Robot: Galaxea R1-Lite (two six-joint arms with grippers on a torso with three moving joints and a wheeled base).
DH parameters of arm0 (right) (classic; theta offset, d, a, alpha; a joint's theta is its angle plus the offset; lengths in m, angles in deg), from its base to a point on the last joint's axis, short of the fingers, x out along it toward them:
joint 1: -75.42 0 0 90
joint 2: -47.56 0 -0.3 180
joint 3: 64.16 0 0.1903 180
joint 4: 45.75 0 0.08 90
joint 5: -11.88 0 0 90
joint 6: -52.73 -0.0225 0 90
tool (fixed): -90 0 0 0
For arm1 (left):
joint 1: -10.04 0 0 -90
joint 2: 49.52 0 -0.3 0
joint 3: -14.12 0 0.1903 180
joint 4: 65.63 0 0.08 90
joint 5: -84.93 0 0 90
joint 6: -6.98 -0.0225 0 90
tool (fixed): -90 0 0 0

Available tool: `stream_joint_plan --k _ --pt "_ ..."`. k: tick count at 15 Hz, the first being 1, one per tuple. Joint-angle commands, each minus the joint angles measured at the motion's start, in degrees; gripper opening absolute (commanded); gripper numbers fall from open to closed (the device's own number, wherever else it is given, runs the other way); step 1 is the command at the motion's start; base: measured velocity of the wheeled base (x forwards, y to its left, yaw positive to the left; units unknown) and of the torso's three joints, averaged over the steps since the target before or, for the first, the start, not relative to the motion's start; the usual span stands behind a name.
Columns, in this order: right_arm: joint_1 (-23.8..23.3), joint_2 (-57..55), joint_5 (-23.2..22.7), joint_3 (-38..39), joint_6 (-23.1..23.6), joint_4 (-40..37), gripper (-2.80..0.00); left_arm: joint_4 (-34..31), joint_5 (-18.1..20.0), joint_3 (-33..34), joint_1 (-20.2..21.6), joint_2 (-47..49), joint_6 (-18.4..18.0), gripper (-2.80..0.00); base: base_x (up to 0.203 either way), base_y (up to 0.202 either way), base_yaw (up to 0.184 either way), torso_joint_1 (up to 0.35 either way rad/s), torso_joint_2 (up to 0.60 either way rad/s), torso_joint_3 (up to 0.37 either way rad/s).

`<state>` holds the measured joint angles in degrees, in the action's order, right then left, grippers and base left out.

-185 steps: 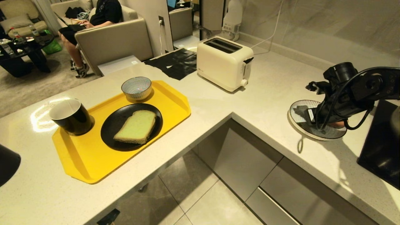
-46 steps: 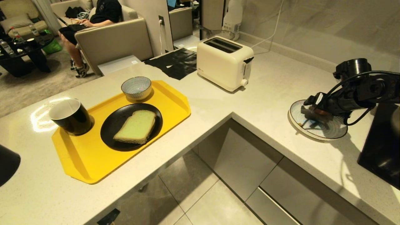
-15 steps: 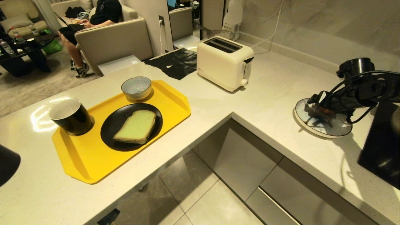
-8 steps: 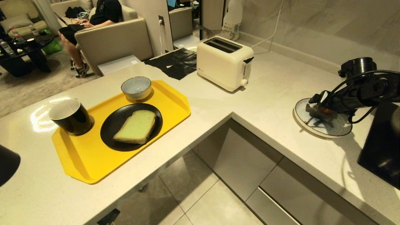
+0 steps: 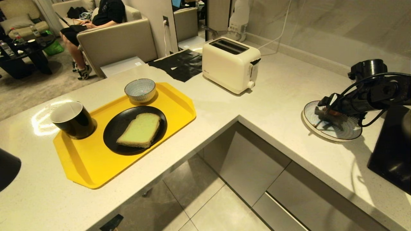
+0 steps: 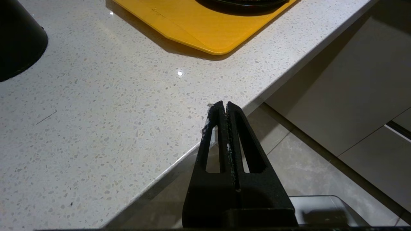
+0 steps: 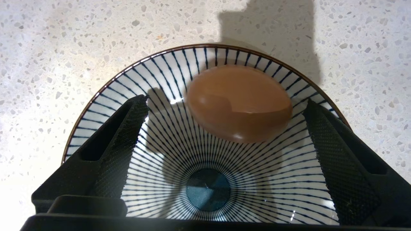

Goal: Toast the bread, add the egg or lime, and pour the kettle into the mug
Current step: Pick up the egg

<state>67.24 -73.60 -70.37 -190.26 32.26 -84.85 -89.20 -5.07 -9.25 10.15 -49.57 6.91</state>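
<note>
Right claw (image 7: 224, 106) spread wide over the striped plate (image 7: 106, 96) on the worktop (image 7: 48, 48), straddling the egg (image 7: 239, 102), untouched, off-centre toward the plate's rim. Left claw (image 6: 223, 110) pressed shut, parked off the worktop edge. Risk: egg rolling or squirting out under uneven closure on its smooth curved shell.

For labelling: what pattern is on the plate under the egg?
Dark blue radial lines on white, dark centre, on the plate; clearest in right wrist view.

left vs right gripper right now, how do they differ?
Left gripper is shut and empty; right gripper is wide open. Left hangs by the counter edge near the yellow tray; right sits over the striped dish, fingers flanking the egg. Both are black.
</note>
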Motion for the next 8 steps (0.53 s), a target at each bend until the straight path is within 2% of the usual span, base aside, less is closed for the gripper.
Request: stream_joint_plan --k 1,8 --pt "0.01 -0.21 0.08 0.16 -0.1 -0.09 0.0 0.03 0.0 0.0 0.01 -0.04 -0.01 -2.8 0.0 0.0 0.0 0.0 0.0 0.0" --pt "0.01 -0.39 -0.19 0.1 -0.19 -0.09 0.0 -0.05 0.0 0.0 -0.01 -0.03 -0.01 -2.8 0.0 0.0 0.0 0.0 0.0 0.0"
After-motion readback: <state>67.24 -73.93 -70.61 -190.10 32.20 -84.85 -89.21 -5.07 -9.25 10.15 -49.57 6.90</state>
